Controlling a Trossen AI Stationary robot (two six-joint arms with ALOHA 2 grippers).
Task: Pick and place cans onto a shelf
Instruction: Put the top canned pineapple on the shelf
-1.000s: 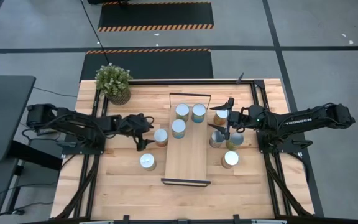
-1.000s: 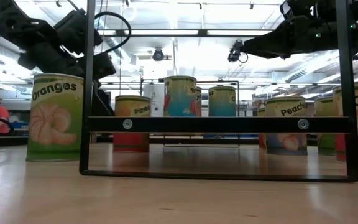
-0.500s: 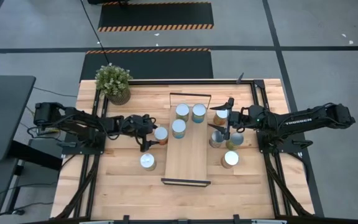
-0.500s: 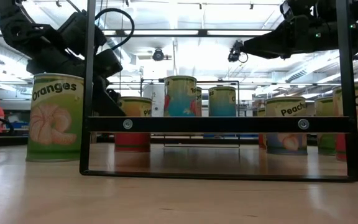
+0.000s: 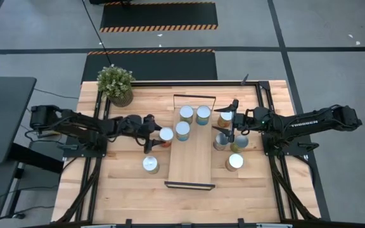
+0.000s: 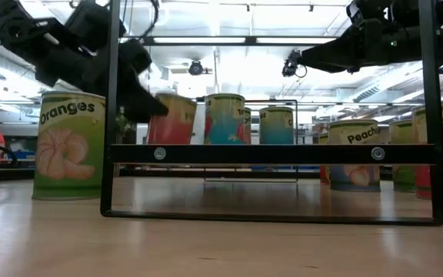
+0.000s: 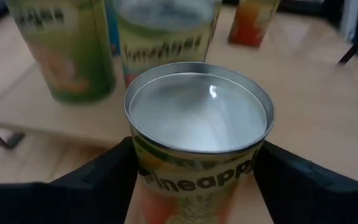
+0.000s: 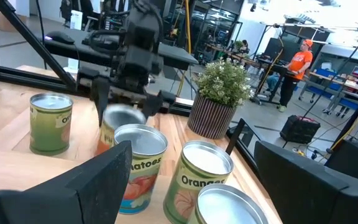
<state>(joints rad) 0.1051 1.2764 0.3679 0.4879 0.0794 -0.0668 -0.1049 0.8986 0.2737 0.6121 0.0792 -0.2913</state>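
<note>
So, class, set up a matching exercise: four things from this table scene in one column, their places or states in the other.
1. Left hand
2. Right hand
3. Green potted plant
4. Orange-labelled Pineapple can

A. lifted off the table
B. far-left table corner
C. shut on a can
D. open above the right-side cans

Pairs: 1-C, 2-D, 3-B, 4-A

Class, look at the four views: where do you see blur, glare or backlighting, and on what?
Low view: bright ceiling lights leave the left gripper a dark shape, and the pineapple can it holds is smeared. Left wrist view: glare spot on that can's lid; the cans behind are soft. Right wrist view: the held can is blurred.
</note>
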